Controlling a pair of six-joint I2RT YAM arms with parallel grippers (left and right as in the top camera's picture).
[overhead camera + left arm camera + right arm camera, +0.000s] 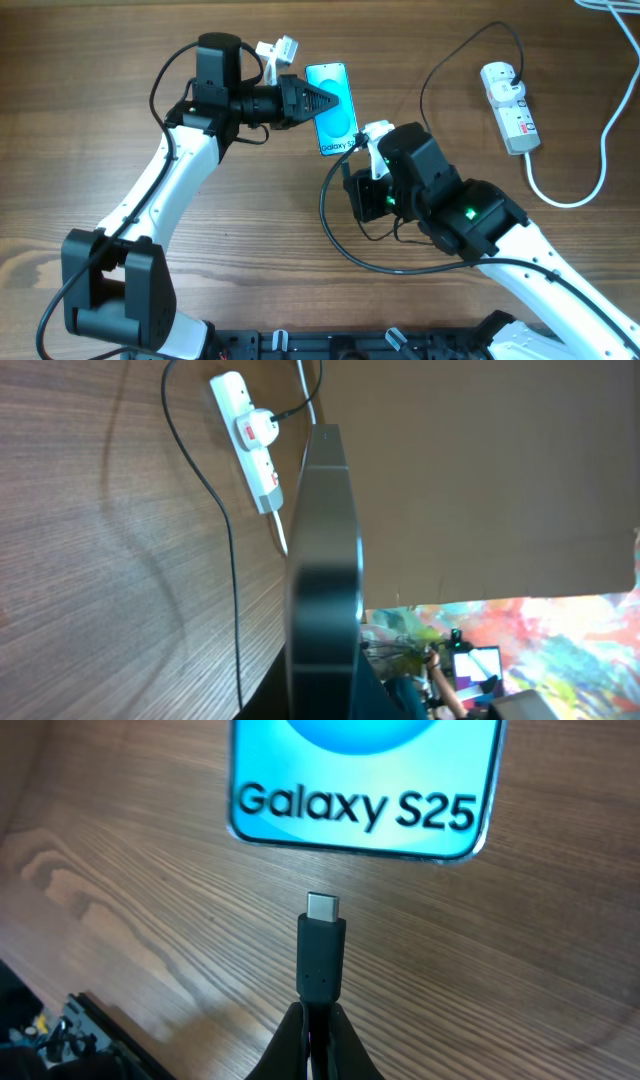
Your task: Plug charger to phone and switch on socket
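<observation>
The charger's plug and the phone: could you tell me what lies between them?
Nothing: in the right wrist view only bare table shows between plug and phone.

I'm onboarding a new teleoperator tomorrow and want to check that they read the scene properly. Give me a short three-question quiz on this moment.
1. Multiple choice: which arm's gripper holds the phone? A) left B) right C) neither
2. Fill in: the right gripper pinches the charger just behind its plug tip. The screen text beyond the tip reads "Galaxy ___".
3. True or false: the plug tip is already seated in the phone.

Key
1. A. The left gripper clamps the phone from the side.
2. S25
3. False. The right wrist view shows bare table between the tip and the phone's edge.
</observation>
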